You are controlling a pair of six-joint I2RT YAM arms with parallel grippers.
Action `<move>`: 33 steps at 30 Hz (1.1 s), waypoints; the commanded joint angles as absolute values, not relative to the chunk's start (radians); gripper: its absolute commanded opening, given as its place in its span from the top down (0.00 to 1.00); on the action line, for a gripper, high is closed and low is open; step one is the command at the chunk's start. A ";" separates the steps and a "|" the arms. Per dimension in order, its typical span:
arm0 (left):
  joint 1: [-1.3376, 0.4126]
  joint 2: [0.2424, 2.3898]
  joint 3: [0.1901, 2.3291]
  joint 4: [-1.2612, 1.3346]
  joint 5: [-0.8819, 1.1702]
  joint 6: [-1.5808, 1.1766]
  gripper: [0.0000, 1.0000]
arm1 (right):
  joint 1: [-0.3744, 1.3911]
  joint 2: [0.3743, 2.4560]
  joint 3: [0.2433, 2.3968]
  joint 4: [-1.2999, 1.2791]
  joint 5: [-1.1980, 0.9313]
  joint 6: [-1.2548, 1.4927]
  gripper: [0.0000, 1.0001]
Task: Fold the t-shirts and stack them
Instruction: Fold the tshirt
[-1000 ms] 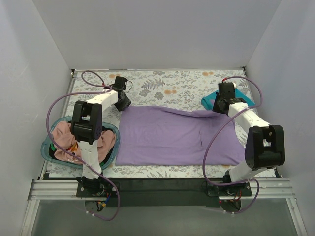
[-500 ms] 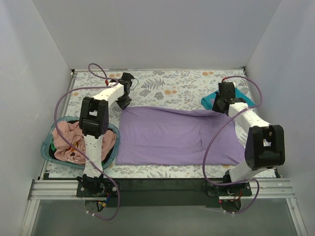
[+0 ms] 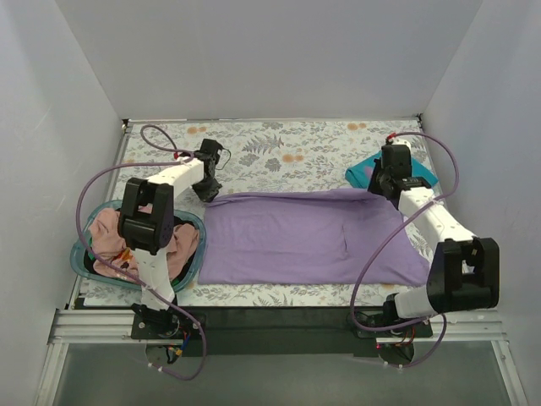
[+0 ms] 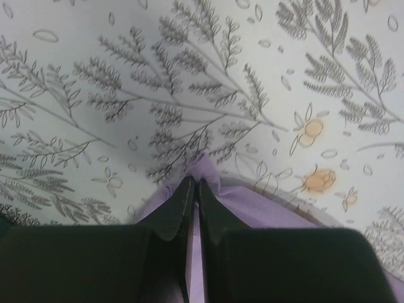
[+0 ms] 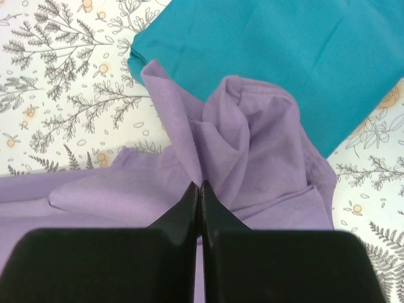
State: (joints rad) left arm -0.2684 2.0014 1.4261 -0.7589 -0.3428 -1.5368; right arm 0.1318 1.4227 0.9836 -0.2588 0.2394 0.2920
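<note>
Lavender t-shirt (image 3: 296,241), 2 far corners pinched: left gripper (image 4: 194,189) newly clamped on, right gripper (image 5: 201,189) unchanged.

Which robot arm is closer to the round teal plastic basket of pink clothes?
The left. The left fingers pinch a corner of the lavender cloth t-shirt, near the round teal plastic basket; the right fingers pinch its other far corner, by the folded teal-blue t-shirt.
</note>
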 commanded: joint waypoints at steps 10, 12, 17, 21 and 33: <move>-0.276 1.576 1.036 -0.496 -0.209 -1.483 1.00 | 0.133 1.158 0.792 -0.294 0.300 0.325 0.99; -0.276 1.513 0.979 -0.471 -0.189 -1.479 1.00 | 0.132 1.141 0.767 -0.328 0.316 0.333 0.99; -0.279 1.439 0.890 -0.449 -0.164 -1.480 1.00 | 0.121 1.078 0.727 -0.380 0.379 0.359 0.99; -0.279 1.407 0.842 -0.445 -0.152 -1.473 1.00 | 0.117 1.066 0.724 -0.420 0.383 0.356 0.99; -0.281 1.402 0.788 -0.488 -0.198 -1.528 1.00 | 0.110 1.069 0.669 -0.462 0.324 0.377 0.99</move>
